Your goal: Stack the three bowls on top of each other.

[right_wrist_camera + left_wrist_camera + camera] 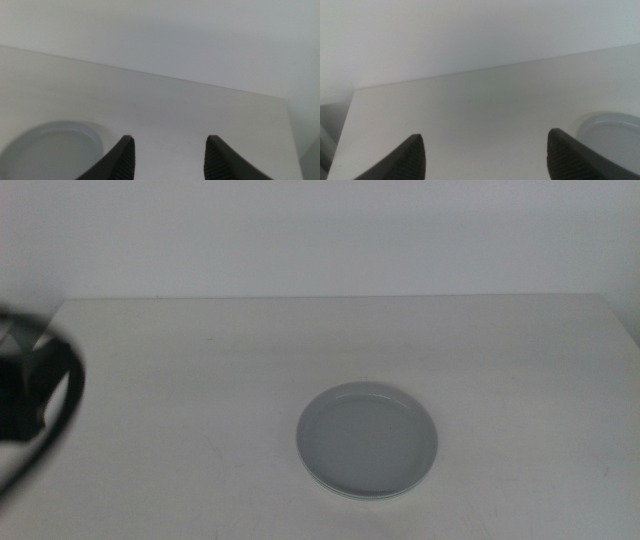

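Here the left gripper [485, 155] hangs above the table [470, 115] with its jaws spread wide and nothing between them; the middle view catches only a dark, blurred part of that arm at the picture's left side. The right gripper [169, 157] is open too, more narrowly, and also empty; it does not appear in the middle view.

Each wrist view catches the edge of a pale dish beside its gripper, apart from the jaws. In the middle view this is the grey-blue bowl [367, 441], lying flat on the table toward the near edge, a little right of centre. A thin lighter rim peeks out beneath its near side, so it probably sits on top of the other bowls, though I cannot count them from here. No separate white or green dish shows anywhere.

If so, the stack looks finished, and the main risk is an arm clipping the rim. The dishes are shallow and low-rimmed, so I judge a sideways knock from either gripper would slide the top one off.
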You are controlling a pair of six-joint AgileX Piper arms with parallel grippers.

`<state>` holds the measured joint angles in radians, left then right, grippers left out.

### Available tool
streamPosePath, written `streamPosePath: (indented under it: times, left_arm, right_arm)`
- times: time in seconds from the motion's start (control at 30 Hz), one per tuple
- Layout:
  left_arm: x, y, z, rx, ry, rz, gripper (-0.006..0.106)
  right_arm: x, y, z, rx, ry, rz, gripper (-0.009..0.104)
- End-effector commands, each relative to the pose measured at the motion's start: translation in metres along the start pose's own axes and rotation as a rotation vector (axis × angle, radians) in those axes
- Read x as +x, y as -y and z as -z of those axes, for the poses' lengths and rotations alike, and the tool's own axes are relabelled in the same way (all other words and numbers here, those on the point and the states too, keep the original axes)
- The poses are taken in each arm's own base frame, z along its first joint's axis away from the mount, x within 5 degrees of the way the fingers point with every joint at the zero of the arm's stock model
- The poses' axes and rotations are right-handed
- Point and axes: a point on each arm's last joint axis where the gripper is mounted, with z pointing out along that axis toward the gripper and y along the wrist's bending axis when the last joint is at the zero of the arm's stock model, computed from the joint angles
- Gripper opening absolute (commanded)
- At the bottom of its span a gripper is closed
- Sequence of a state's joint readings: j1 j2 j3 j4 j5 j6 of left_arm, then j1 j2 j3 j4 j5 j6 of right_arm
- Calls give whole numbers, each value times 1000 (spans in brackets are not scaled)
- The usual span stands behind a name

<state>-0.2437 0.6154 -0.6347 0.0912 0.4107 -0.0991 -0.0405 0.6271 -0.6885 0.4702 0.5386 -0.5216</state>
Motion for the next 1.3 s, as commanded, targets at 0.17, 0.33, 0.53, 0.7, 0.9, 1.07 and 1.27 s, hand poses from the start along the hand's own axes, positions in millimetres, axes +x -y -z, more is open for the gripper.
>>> streamPosePath:
  times: [0.17, 0.33, 0.53, 0.7, 0.9, 1.07, 1.27]
  left_arm:
    - [36, 2, 16, 34, 233, 12, 81]
    - [49, 2, 15, 35, 223, 12, 81]
    - [50, 1, 14, 33, 201, 13, 81]
    - [53, 1, 14, 30, 173, 12, 81]
    - [53, 1, 14, 30, 173, 12, 81]
    - [84, 0, 22, 30, 186, 14, 81]
    - [130, 0, 22, 40, 167, 53, 81]
  right_arm:
    - [50, -4, 28, 111, 223, 40, 37]
    - [77, -5, 30, 145, 285, 15, 37]
    - [78, -5, 31, 133, 321, 22, 37]
    - [79, -6, 30, 127, 312, 22, 37]
    - [79, -6, 30, 128, 314, 22, 37]
    - [83, -5, 28, 135, 309, 20, 37]
    - [111, -1, 21, 206, 304, 109, 37]
